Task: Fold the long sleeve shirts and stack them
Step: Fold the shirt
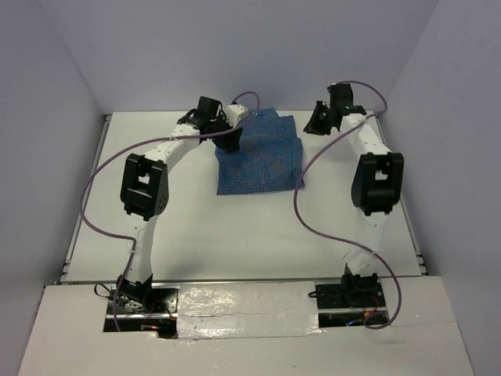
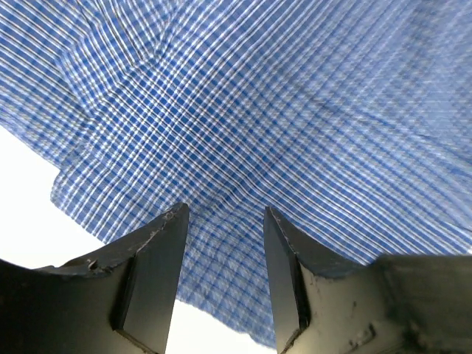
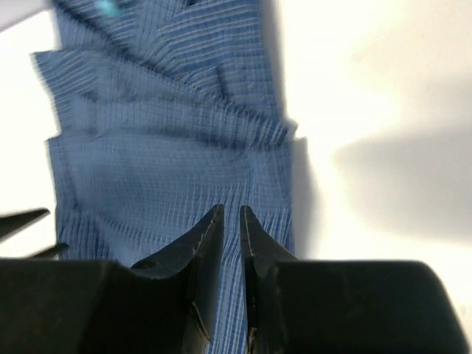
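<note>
Plainly, the blue checked shirt (image 1: pixel 258 157) lies folded into a rough square on the far middle of the white table (image 1: pixel 235 235), its near edge fairly straight and its far right corner lying flat; it is the only garment in sight.

From above, the left gripper (image 1: pixel 228 139) sits at the shirt's far left edge, over the cloth; the right gripper (image 1: pixel 315 123) hangs just off the shirt's far right corner, above bare table, apart from the cloth.

Seen from the left wrist, the checked cloth (image 2: pixel 295 110) fills nearly the whole view, wrinkled and slightly slack; a strip of table (image 2: pixel 29 192) shows at the lower left; the left gripper (image 2: pixel 223 273) stands with its jaws well apart, and the two dark fingers (image 2: pixel 151 273) frame the fabric without clamping it; whether the tips touch the cloth I cannot tell.

Seen from the right wrist, the shirt (image 3: pixel 162 147) lies below in several overlapping layers, their stepped edges showing on the left side; the table (image 3: pixel 369 74) is bright to the right, with a soft grey shadow (image 3: pixel 398 184) across it; the right gripper (image 3: pixel 230 243) has its jaws barely parted, only a narrow slit between them, and nothing sits in that slit.

A purple cable (image 1: pixel 102 168) loops out from the left arm; another (image 1: pixel 301 196) trails down beside the shirt's right edge.
</note>
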Robot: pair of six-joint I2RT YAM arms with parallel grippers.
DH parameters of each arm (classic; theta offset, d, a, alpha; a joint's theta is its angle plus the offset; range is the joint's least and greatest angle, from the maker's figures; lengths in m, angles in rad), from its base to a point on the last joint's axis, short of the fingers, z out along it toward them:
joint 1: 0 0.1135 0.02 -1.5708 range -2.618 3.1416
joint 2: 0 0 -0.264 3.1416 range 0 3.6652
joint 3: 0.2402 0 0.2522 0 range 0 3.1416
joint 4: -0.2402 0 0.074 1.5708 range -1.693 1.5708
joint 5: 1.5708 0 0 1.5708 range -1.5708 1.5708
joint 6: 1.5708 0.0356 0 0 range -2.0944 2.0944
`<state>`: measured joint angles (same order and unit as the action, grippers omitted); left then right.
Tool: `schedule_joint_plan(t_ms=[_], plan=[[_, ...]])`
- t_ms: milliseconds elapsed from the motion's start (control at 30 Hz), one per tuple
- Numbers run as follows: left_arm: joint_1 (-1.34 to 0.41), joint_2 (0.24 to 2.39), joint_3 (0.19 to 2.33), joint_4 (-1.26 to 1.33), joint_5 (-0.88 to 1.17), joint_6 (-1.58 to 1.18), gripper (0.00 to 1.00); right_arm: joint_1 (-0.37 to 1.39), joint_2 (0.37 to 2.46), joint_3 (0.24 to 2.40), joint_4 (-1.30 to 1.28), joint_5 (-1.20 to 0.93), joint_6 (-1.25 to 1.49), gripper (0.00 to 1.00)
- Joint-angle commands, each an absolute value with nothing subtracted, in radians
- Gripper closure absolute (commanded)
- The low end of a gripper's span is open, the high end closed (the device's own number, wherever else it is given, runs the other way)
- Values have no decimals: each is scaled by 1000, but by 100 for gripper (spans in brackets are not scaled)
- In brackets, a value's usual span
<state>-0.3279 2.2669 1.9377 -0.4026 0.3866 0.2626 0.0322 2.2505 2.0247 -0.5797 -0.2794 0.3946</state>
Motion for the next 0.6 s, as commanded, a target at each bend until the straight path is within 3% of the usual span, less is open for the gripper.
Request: schedule_joint_plan(t_ms=[0,200,400,567], plan=[[-336,2102,1919,-434,457,272,42,106,1884,1687,-491,-242,348,77],[-367,1957,1608,-404,506,210,43,239,1704,1329,-373,-273,472,86],[-367,2006,1531,-331,387,169,44,201,1819,1235,-339,-299,555,97],[-365,2060,1505,-308,290,201,44,102,1885,1163,-296,-271,563,100]])
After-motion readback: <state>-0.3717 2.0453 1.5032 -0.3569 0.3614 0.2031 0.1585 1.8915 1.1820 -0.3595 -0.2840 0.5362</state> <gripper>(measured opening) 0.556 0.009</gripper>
